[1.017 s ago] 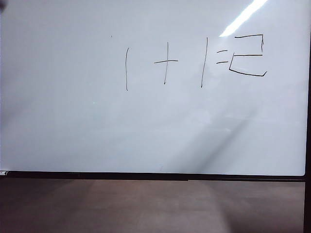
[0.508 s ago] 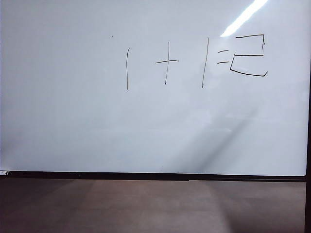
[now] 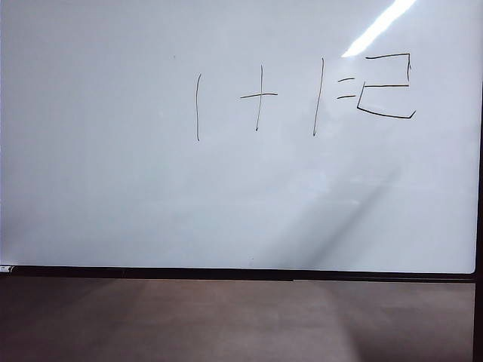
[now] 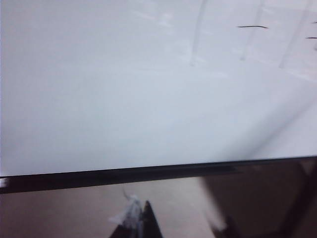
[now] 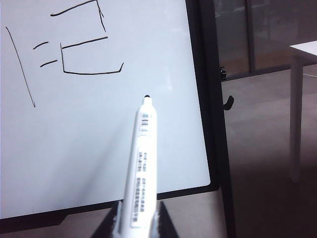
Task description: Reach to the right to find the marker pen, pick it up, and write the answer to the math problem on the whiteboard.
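The marker pen point(image 5: 141, 168) stands clamped in the right gripper point(image 5: 137, 223), whose jaws press its white barrel from both sides; its black tip sits just off the whiteboard point(image 3: 113, 188), below the answer point(image 3: 386, 84). That angular 2 lies right of the math problem point(image 3: 264, 98). The left gripper point(image 4: 148, 223) shows only a dark fingertip below the board's frame; it is fully shut. The writing matches a second ago.

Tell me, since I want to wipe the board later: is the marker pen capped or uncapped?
Uncapped. In the right wrist view the marker pen, held in the right gripper, shows its bare black tip, off the whiteboard.
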